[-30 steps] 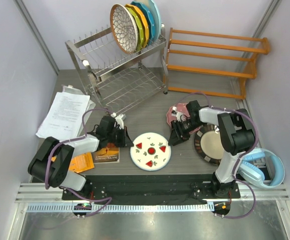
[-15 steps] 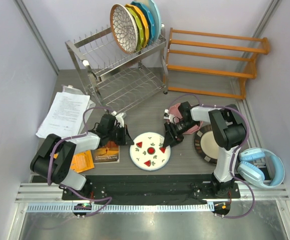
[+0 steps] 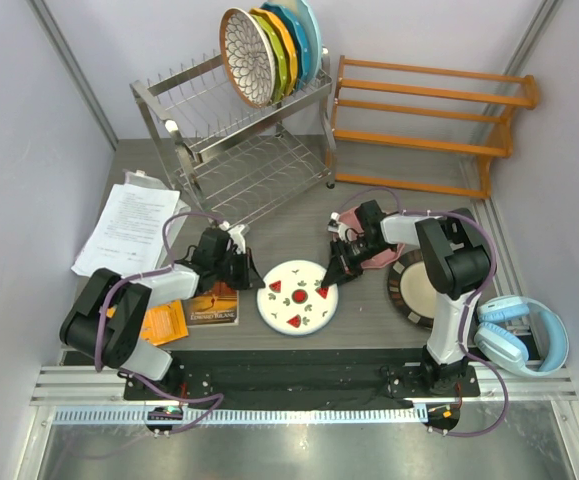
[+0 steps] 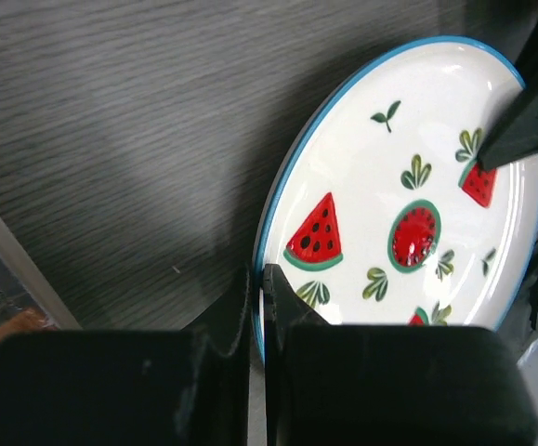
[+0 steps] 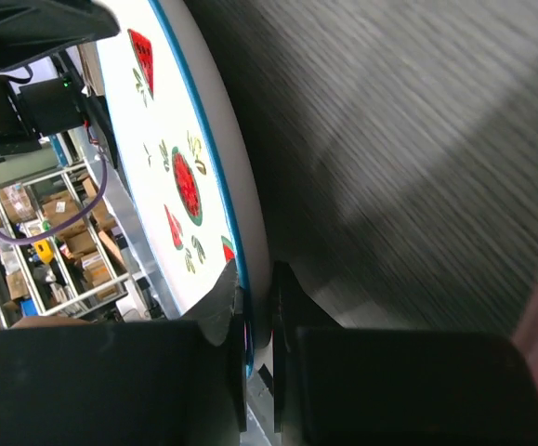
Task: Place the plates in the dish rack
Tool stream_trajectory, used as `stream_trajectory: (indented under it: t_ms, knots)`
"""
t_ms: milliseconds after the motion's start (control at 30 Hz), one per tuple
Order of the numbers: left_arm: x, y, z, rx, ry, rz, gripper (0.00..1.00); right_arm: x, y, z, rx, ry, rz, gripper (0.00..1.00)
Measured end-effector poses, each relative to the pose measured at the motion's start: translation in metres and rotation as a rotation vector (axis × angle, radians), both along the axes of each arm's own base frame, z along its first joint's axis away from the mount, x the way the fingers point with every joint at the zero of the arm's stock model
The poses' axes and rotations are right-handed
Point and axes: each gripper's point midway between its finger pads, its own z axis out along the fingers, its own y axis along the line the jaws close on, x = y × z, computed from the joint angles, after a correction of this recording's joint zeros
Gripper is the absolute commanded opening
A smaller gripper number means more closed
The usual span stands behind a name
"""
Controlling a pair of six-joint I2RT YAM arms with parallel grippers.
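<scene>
Right gripper (image 3: 331, 277) nearly closed, fingers pinching the watermelon plate (image 3: 297, 297) rim at its 3 o'clock. Left gripper (image 3: 246, 270) fully closed, tips pinching the rim at 9 o'clock. Plate sits on the table (image 3: 299, 225) between both arms; dish rack (image 3: 231, 150) at its 11 o'clock, well apart.

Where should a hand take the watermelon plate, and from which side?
Grip its thin rim, coming in low from the right, one finger above and one below. The watermelon plate lies almost flat on the table, so only the edge gives a hold; the right hand pinches there.
</scene>
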Motion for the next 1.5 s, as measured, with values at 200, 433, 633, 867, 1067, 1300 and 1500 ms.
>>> stream_trajectory:
  t_ms: [200,433,633,867,1067,1300,1500]
  knots:
    - [0.005,0.006,0.003,0.047,-0.025,0.009,0.50,0.001,0.007,0.006,0.033,-0.022,0.018,0.01]
    - [0.021,0.009,0.066,0.107,-0.223,-0.087,0.61,0.011,-0.002,0.037,-0.048,-0.198,0.109,0.01]
    - [-0.004,0.029,0.159,0.146,-0.603,-0.182,0.75,0.037,-0.024,0.097,-0.108,-0.406,0.121,0.01]
    - [-0.018,0.083,0.244,0.300,-1.026,-0.068,0.83,0.075,-0.034,0.223,-0.129,-0.773,0.046,0.01]
    - [0.001,0.116,0.233,0.521,-1.037,0.004,0.89,0.095,-0.037,0.348,-0.097,-1.088,-0.048,0.01]
    - [0.006,0.129,0.224,0.602,-1.032,0.025,0.99,0.105,-0.044,0.448,-0.038,-1.345,-0.240,0.01]
    - [0.005,0.121,0.220,0.574,-1.023,-0.012,0.99,0.129,-0.038,0.491,-0.051,-1.483,-0.430,0.01]
